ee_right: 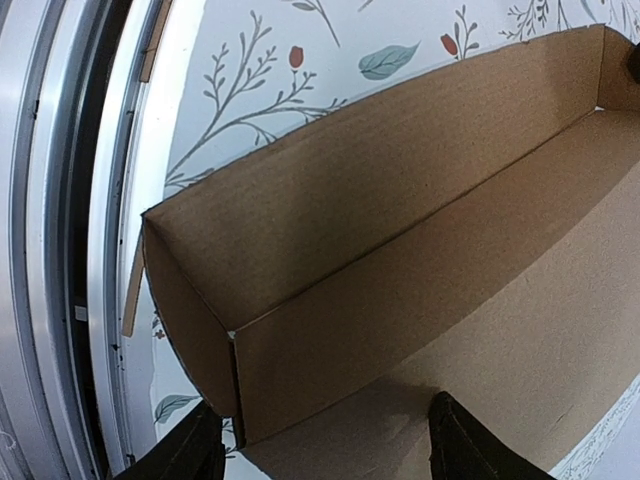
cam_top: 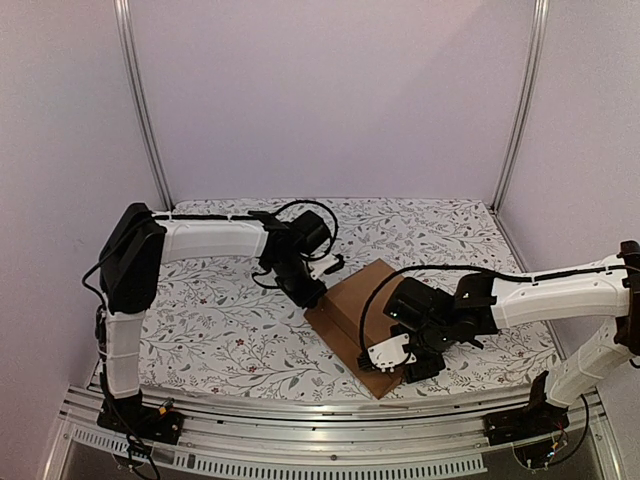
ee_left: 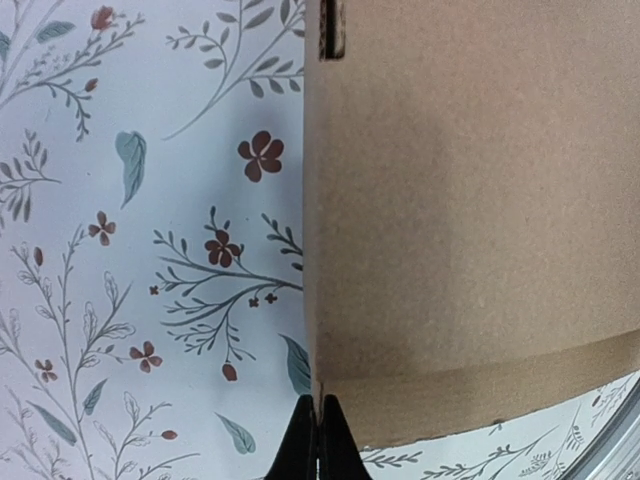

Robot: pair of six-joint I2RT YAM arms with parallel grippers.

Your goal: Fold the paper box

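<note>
The paper box [cam_top: 352, 315] is a brown cardboard mailer lying slantwise at the table's middle, with its walls partly raised. My left gripper [cam_top: 308, 290] is at the box's far-left corner. In the left wrist view its fingers [ee_left: 320, 440] are shut together, tips touching the edge of the box [ee_left: 470, 200]. My right gripper [cam_top: 405, 362] hovers over the box's near end. In the right wrist view it [ee_right: 330, 455] is open and holds nothing. One finger [ee_right: 185, 455] is outside the short end wall, and the other is over the box's large flat panel.
A floral cloth [cam_top: 220, 330] covers the table. An aluminium rail [cam_top: 320, 412] runs along the near edge, close to the box's near corner, and shows in the right wrist view [ee_right: 60, 250]. Upright frame posts [cam_top: 145, 110] stand at the back corners.
</note>
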